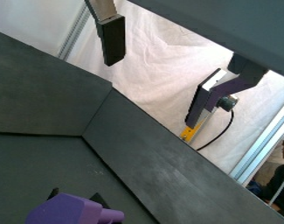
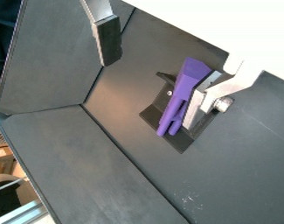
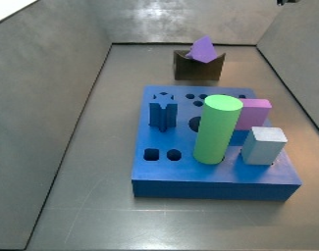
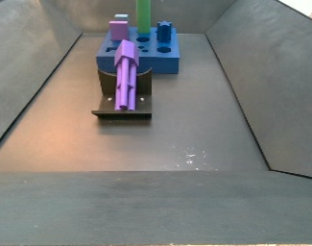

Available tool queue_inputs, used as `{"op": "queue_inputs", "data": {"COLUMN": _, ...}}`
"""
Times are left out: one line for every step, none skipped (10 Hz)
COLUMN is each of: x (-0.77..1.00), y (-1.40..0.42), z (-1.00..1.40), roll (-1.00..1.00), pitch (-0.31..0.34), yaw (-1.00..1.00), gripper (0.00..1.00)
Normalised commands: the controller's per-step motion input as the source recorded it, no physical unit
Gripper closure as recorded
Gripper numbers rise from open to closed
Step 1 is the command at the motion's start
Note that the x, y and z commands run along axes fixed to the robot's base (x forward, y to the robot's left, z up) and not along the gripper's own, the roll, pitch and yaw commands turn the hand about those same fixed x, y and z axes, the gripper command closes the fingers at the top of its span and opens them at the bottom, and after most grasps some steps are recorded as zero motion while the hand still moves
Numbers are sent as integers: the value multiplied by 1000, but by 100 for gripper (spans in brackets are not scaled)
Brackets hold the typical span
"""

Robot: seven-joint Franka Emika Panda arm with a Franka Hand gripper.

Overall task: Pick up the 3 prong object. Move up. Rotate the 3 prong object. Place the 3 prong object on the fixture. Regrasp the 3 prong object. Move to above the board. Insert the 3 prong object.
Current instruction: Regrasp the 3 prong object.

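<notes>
Two silver finger plates with dark pads frame both wrist views, spread wide apart with nothing between them; the gripper [image 2: 168,66] hangs well above the floor, clear of every piece. One finger [image 2: 106,35] shows as a dark pad on a silver plate, and the other finger [image 2: 214,92] appears lower, with a dark knob on its side.

Below that gap, the 3 prong object [image 2: 179,98] lies in the fixture [image 2: 168,118]. It is a light-purple elongated plastic piece, slim and flat-sided. In a side view it stretches along the fixture [image 4: 124,104], and the 3 prong object [image 4: 126,73] there looks long and narrow, with a solid, faceted end nearer the board [image 4: 143,58]. In a side view taken end on, the 3 prong object [image 3: 202,48] shows only as a small purple peak poking up from the notch of the dark fixture [image 3: 197,67].

Beyond it, the blue board [image 3: 188,172] sits apart from the fixture and carries a tall green cylinder [image 3: 217,129], a pink cube [image 3: 256,112], a pale grey block [image 3: 264,145] and a dark blue star peg [image 3: 163,113].
</notes>
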Motion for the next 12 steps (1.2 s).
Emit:
{"op": "queue_inputs", "data": {"x": 342, "y": -50, "z": -27, "roll": 135, "pitch": 66, "yaw": 96, "gripper": 0}}
{"op": "queue_inputs", "data": {"x": 341, "y": -50, "z": -27, "roll": 135, "pitch": 66, "yaw": 96, "gripper": 0}}
{"op": "queue_inputs", "data": {"x": 341, "y": -50, "z": -27, "roll": 135, "pitch": 66, "yaw": 96, "gripper": 0}}
{"op": "queue_inputs", "data": {"x": 118, "y": 40, "z": -1000, "roll": 134, "pitch": -8, "yaw": 145, "gripper": 0}}
{"op": "queue_inputs", "data": {"x": 119, "y": 41, "z": -1000, "roll": 136, "pitch": -10, "yaw": 149, "gripper": 0}}
{"op": "queue_inputs", "data": {"x": 123, "y": 33, "z": -1000, "roll": 129, "pitch": -28, "yaw": 133, "gripper": 0}}
{"op": "queue_inputs", "data": {"x": 124, "y": 28, "z": -1000, "roll": 111, "pitch": -29, "yaw": 111, "gripper": 0}}
{"op": "queue_inputs", "data": {"x": 125, "y": 21, "z": -1000, "roll": 92, "pitch": -30, "yaw": 85, "gripper": 0}}
{"op": "queue_inputs", "data": {"x": 127, "y": 18, "z": -1000, "roll": 88, "pitch": -36, "yaw": 74, "gripper": 0}}
{"op": "queue_inputs", "data": {"x": 132, "y": 12, "z": -1000, "roll": 76, "pitch": -40, "yaw": 59, "gripper": 0}}
{"op": "queue_inputs", "data": {"x": 139, "y": 8, "z": -1000, "roll": 67, "pitch": -40, "yaw": 46, "gripper": 0}}
{"op": "queue_inputs", "data": {"x": 149, "y": 4, "z": -1000, "roll": 58, "pitch": -30, "yaw": 35, "gripper": 0}}
